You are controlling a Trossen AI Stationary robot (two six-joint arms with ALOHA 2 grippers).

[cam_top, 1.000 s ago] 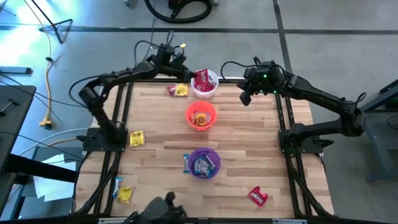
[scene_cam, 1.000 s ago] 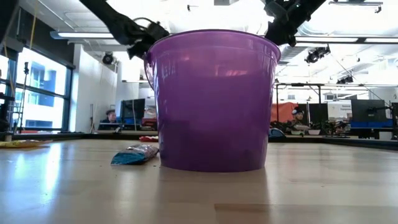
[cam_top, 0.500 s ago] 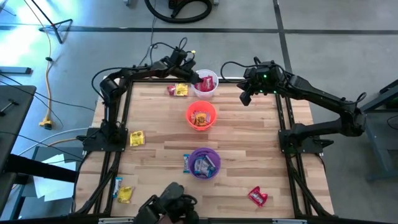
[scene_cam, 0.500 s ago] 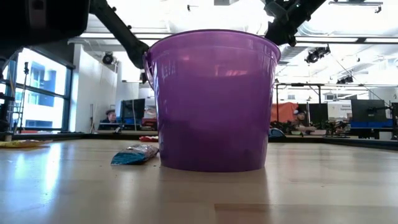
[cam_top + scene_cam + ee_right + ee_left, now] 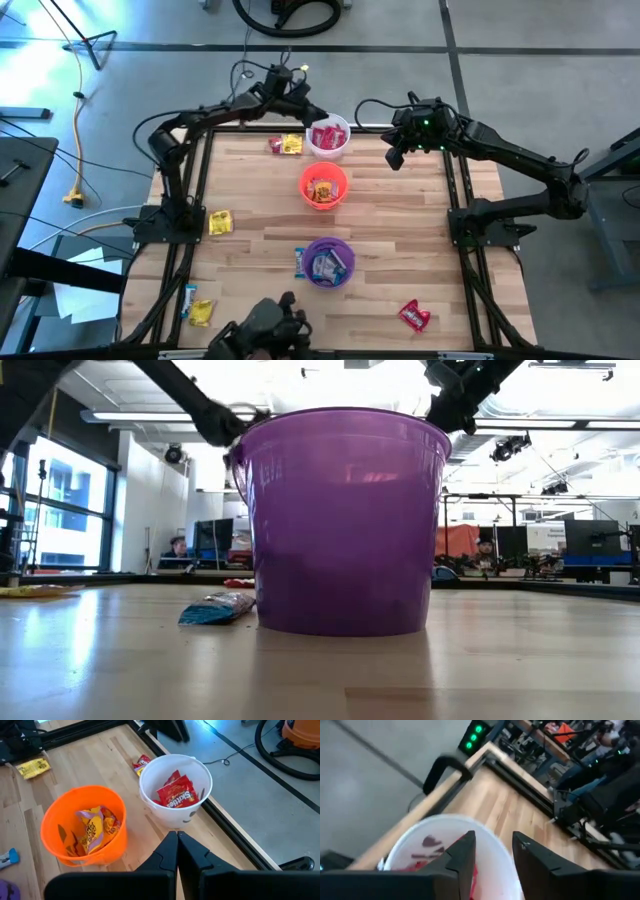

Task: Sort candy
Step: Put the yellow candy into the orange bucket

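Half a second on, the left tool (image 5: 297, 103) has pulled back from over the white cup (image 5: 329, 137) and now sits just off its rim at about ten o'clock; the right arm has not budged. From the left wrist view its fingers (image 5: 462, 857) stand slightly apart with nothing between them, so the red candy looks delivered.

Red wrappers lie in the white cup, yellow ones in the orange cup (image 5: 323, 186), blue-white ones in the purple cup (image 5: 329, 262). Loose candy remains on the counter (image 5: 400, 230): a red and yellow pair (image 5: 285, 145) just beside the white cup, a yellow piece (image 5: 219, 222) near the left edge, a blue one (image 5: 299, 263) touching the purple cup, a blue and yellow pair (image 5: 198, 306) at the near left corner, a red one (image 5: 414, 315) near right.

Next likely pick: that pair at seven to eight o'clock from the left tool, clearly the nearer arm. The right tool (image 5: 177, 855), fingers pressed together and empty, hovers at three o'clock of the white cup.
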